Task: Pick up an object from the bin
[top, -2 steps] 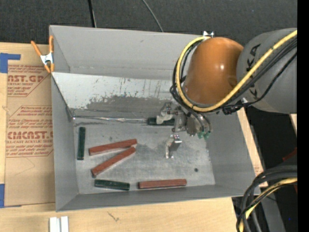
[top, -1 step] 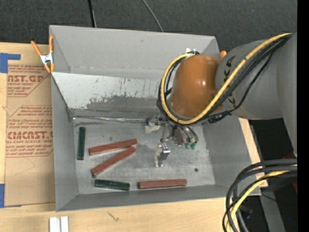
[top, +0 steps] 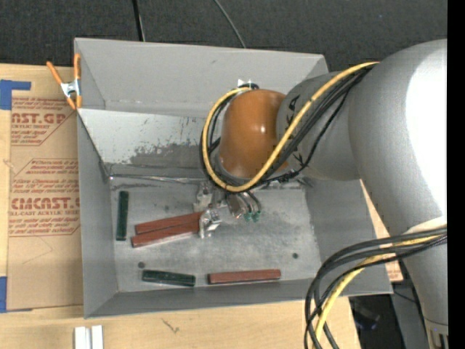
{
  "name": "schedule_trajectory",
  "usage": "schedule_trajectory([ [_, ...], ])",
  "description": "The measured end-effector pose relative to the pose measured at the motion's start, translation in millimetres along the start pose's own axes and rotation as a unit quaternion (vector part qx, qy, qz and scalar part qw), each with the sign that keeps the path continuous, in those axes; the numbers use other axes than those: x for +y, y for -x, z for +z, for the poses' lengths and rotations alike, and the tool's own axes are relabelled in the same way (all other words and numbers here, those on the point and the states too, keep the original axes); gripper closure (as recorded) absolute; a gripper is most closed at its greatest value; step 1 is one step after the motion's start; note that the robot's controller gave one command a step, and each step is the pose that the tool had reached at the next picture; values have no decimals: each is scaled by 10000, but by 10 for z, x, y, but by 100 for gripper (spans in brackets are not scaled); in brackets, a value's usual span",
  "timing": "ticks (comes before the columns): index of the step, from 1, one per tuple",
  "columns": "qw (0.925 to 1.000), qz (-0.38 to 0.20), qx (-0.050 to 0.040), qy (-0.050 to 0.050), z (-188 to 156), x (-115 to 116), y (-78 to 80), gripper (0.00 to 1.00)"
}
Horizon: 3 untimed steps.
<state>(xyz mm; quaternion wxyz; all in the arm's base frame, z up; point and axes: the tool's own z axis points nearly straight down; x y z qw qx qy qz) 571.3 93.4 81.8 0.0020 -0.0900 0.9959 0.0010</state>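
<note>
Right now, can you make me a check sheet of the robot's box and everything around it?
Surface: grey bin floor, scuffed.
Job's things: two reddish-brown sticks side by side, left of centre.
Clutter: one brown stick and one dark green stick by the near wall; another green stick by the left wall.
Gripper: gripper low at the right end of the pair.
Cables: yellow and black cables looped round the orange wrist cover.
Surroundings: black wire on dark floor behind the bin.

My arm (top: 396, 122): bulky rounded links, smooth silver-grey shell. Wrist capped by a glossy orange dome cover (top: 251, 133). Yellow and black cables (top: 208, 140) loop round it; more hang lower right. My gripper (top: 211, 220): small, bare metal.
</note>
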Motion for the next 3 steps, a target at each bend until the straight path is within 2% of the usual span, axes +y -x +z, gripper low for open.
schedule_trajectory([
  [1,10000,1,0,1,0,0,0,100],
  [2,10000,-36,9,-9,-1368,-100,-196,100],
  [3,10000,-36,11,-8,-1366,-100,-197,100],
])
